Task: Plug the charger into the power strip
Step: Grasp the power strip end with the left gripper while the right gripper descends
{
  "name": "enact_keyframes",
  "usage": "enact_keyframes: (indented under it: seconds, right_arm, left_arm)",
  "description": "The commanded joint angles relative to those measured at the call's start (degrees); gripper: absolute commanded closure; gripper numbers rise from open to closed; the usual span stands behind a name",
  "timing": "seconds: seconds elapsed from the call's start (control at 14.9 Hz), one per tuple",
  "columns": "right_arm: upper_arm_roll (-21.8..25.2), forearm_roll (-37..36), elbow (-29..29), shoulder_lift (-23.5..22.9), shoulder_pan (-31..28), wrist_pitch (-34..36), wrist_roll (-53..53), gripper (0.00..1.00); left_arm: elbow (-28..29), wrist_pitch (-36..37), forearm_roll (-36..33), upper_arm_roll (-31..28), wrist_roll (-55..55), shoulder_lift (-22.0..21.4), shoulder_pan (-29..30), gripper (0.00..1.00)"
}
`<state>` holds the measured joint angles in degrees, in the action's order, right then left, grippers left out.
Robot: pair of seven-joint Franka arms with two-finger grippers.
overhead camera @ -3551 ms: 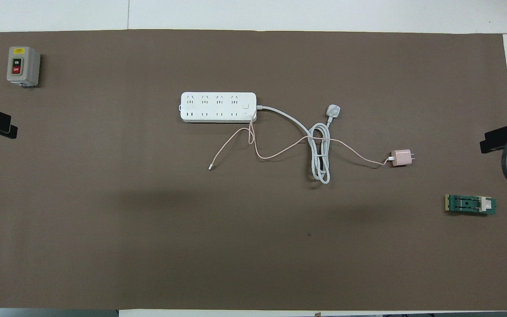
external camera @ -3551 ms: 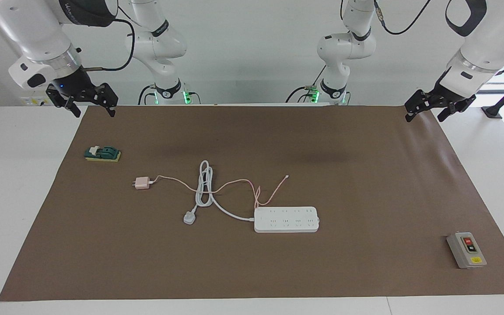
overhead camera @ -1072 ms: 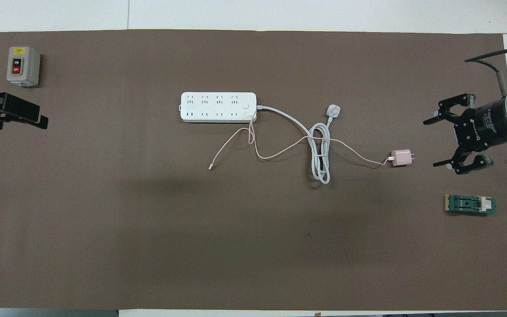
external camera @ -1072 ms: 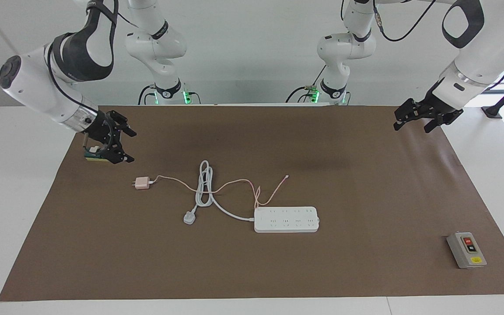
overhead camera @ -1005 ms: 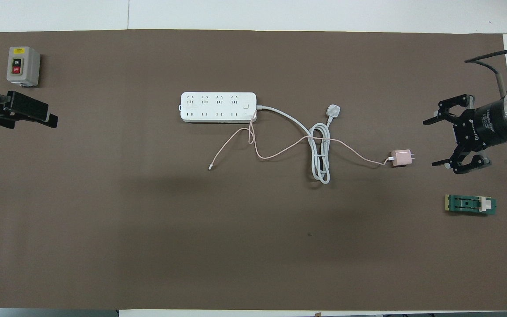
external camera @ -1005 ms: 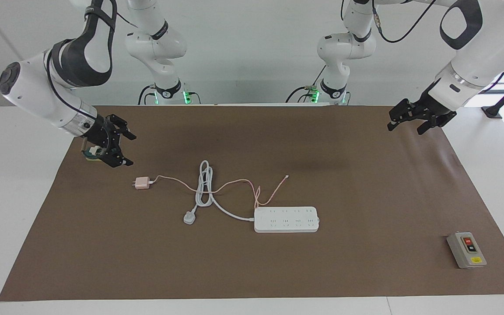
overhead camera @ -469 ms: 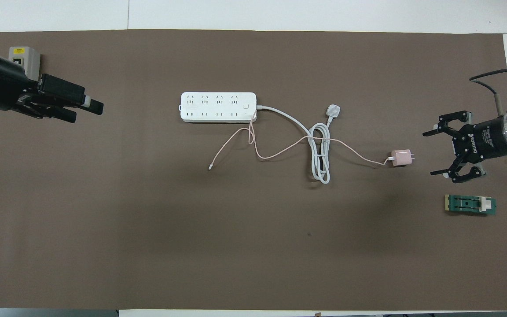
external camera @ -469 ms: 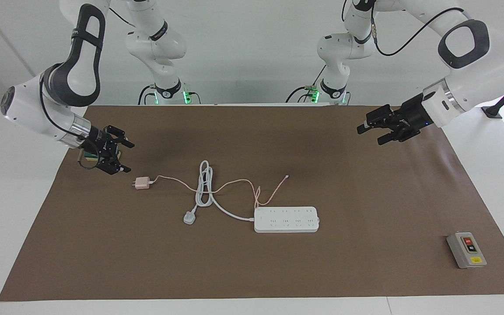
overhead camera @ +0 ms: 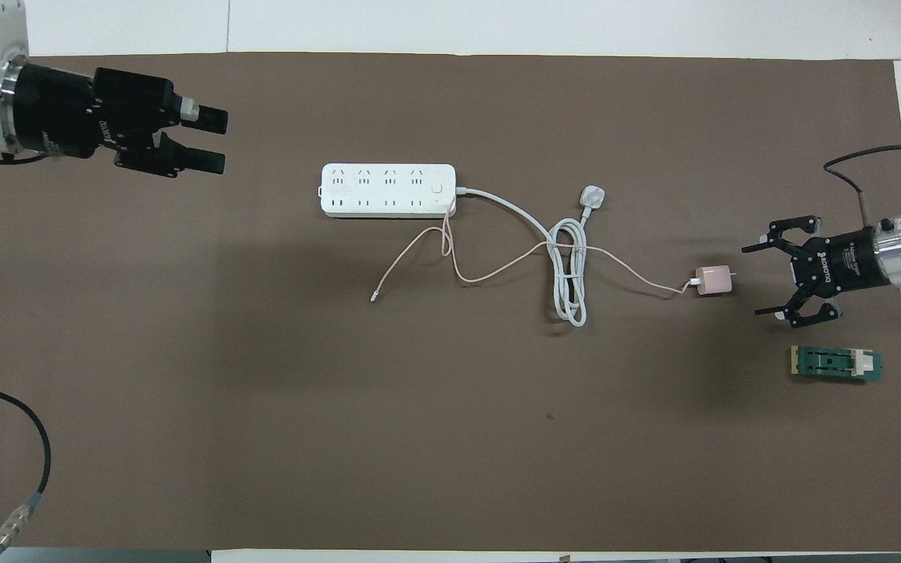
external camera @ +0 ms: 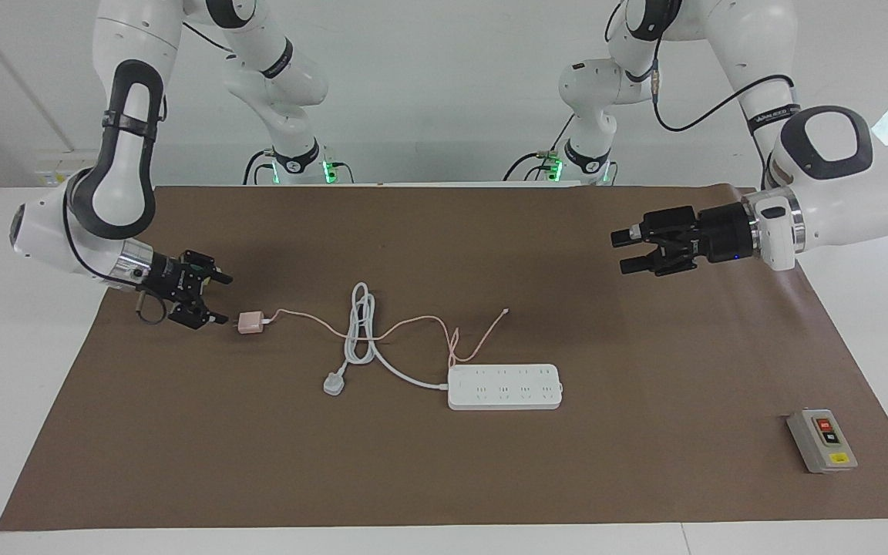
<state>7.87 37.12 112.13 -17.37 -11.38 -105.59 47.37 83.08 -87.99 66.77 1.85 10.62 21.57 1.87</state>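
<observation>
1. the charger [external camera: 250, 322] lies on the brown mat [external camera: 444, 478] of the worktop, toward the right arm's end. its prongs point at the right claw.
2. its pink cable [overhead camera: 497, 270] runs across a coiled white cord [overhead camera: 568, 274] and ends in loose loops just nearer to the robots than the strip.
3. the strip [external camera: 504, 386] lies flat near the middle of the mat, sockets up. its cord leads to a white plug [external camera: 334, 383] lying on the mat.
4. the right claw [external camera: 222, 299] is low over the mat just beside the charger, wide and empty, its tips either side of the prong end but apart from it.
5. the left claw [external camera: 625, 251] is raised over the mat toward the left arm's end, fingers apart, holding nothing.
6. a green block [overhead camera: 836, 363] lies near the right claw, nearer to the robots than the charger.
7. a grey switch box [external camera: 822, 441] sits at the mat's corner at the left arm's end, farther from the robots than the strip.
</observation>
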Motion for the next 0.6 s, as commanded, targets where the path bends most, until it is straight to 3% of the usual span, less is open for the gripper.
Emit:
enact_keyframes:
  seconds: [0.0,0.4,0.54]
  right_arm:
    - [-0.3,1.9,0.7,-0.3,0.0,-2.1,-0.9,0.00]
    - [-0.4,3.7,1.5,-2.0,0.7,-5.9,-0.6,0.00]
    - [-0.4,4.3,1.7,-2.8,1.5,-7.0,-0.6,0.00]
  left_arm:
    - [7.9,-5.1,7.2,0.1,11.8,0.5,-0.2,0.00]
    - [21.3,-5.2,19.0,0.2,30.6,1.5,-0.4,0.00]
    - [26.1,-5.9,23.4,0.0,33.6,-0.1,-3.1,0.00]
